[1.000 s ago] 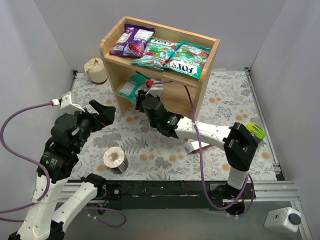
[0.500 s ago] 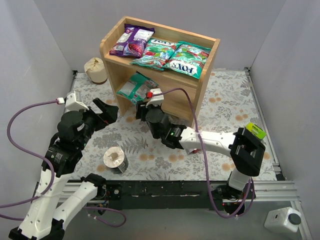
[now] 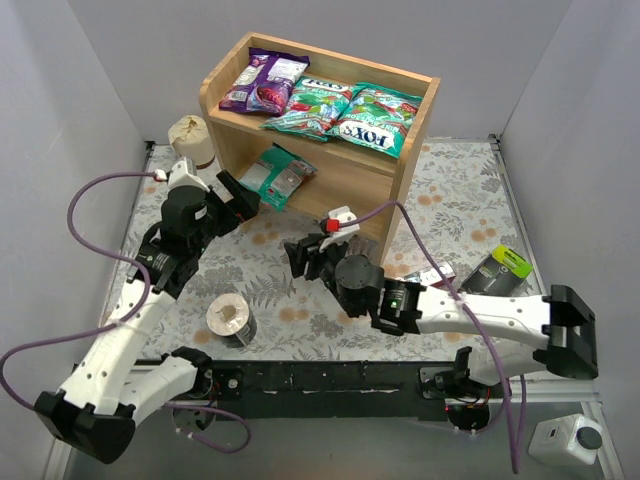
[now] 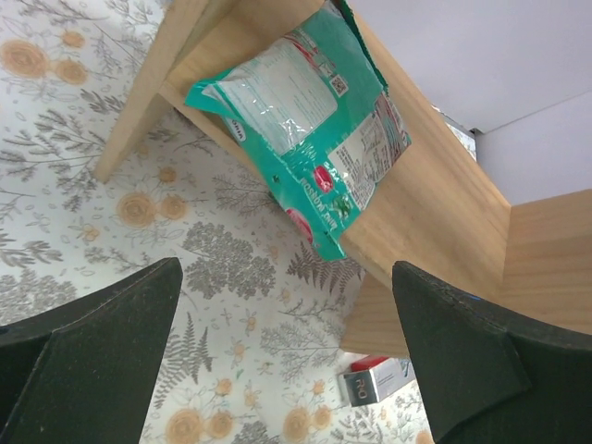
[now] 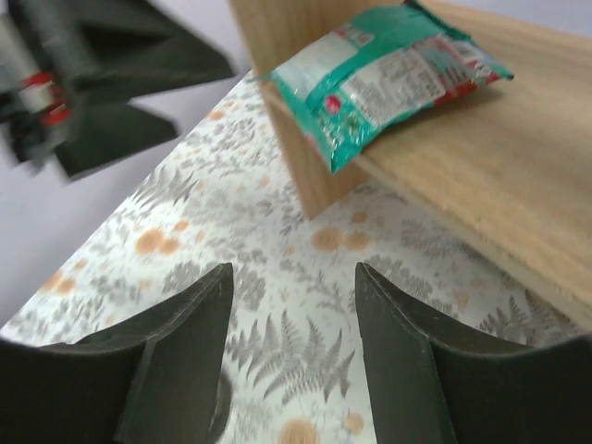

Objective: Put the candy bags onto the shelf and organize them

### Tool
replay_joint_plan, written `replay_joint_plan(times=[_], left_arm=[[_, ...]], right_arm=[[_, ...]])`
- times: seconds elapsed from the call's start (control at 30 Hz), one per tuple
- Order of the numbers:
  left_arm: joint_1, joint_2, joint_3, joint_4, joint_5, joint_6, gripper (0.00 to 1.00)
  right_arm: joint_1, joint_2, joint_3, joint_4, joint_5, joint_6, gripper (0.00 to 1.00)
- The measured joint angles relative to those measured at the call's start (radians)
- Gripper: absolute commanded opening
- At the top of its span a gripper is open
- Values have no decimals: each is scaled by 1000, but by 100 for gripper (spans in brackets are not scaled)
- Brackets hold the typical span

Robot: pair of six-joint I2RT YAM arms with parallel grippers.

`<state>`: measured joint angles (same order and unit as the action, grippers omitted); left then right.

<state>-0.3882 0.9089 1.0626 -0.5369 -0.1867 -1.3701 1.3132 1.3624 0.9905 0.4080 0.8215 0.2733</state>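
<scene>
The left arm (image 3: 130, 335) and right arm (image 3: 500, 318) share white link shells, black joint housings, looping purple cables (image 3: 88, 195), and black wedge-shaped fingers (image 4: 92, 351).

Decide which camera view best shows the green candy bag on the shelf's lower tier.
Left wrist view: the green candy bag is large, central, one corner overhanging the board. The right wrist view shows it smaller, oblique. The top external view shows it tiny, partly under the shelf's upper tier.

"FOX'S" reads in dark letters on the right-hand green bag (image 3: 375, 120) atop the shelf (image 3: 218, 140); other print is illegible.
</scene>
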Motion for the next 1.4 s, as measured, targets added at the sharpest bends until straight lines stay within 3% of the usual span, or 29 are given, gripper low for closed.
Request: replay_joint_plan(times=[0.23, 0.3, 0.33, 0.53, 0.57, 0.63, 0.67, 0.73, 0.77, 1.03, 1.4], left_arm=[[1, 149, -28, 131, 19, -49, 98], [2, 183, -40, 168, 19, -56, 90], [4, 198, -45, 186, 22, -60, 79], [20, 267, -72, 303, 37, -80, 61], [21, 278, -73, 317, 38, -83, 49], [23, 296, -73, 343, 40, -89, 37], [25, 303, -73, 351, 41, -92, 22], [27, 311, -73, 361, 40, -98, 10], [27, 314, -73, 365, 37, -102, 0], [32, 306, -75, 362, -6, -184, 0], [32, 284, -133, 392, -111, -426, 0]], right_arm=[[37, -250, -111, -229, -100, 126, 57], [39, -352, -164, -300, -126, 175, 57], [39, -397, -186, -330, -131, 197, 56], [39, -580, -254, -476, -140, 281, 55], [38, -593, -255, -495, -139, 290, 55], [38, -609, -256, -522, -136, 304, 54], [38, -612, -256, -533, -134, 308, 54], [39, -613, -256, -544, -130, 319, 54], [38, -612, -256, -550, -129, 323, 54], [38, -608, -269, -575, -119, 349, 52], [39, -611, -269, -593, -107, 367, 52]])
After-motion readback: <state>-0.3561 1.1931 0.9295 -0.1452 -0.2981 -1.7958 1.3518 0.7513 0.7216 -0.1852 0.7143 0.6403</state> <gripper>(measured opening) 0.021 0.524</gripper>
